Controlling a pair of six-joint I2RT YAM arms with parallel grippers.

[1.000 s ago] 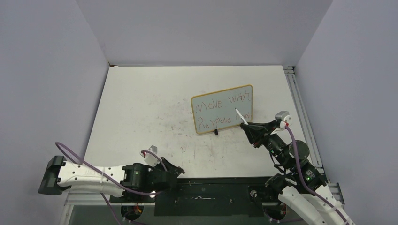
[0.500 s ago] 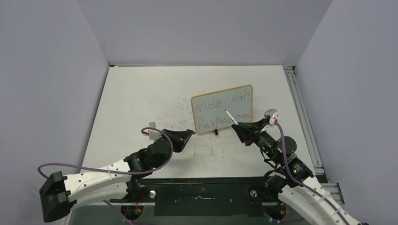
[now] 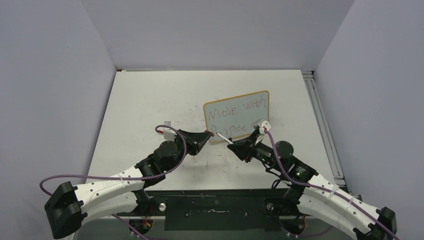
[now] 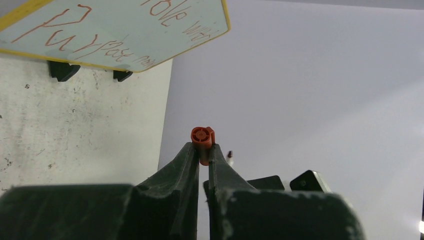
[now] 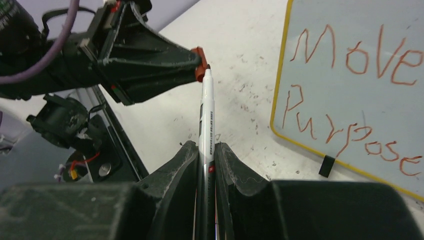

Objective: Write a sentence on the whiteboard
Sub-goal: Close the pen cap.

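Right wrist: right end effector (image 5: 205,150) clamped on marker (image 5: 206,110), tip just at the orange cap (image 5: 200,62) pinched in left end effector (image 4: 201,150). Behind, whiteboard (image 3: 237,119) upright on tabletop (image 3: 150,110), sentence (image 5: 350,85) looks finished. Step: recapping. Next: align axially, push tip in straight.

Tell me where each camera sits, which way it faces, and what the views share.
Top external: above and behind the bases, looking down on the table and standing whiteboard; left gripper and right gripper meet before it.
Left wrist: on the left arm, looking past its fingers, shut on the orange cap; whiteboard upper left.
Right wrist: on the right arm, looking along the marker it grips toward the cap; whiteboard at right.
Shared: whiteboard in all; cap in both wrist views.
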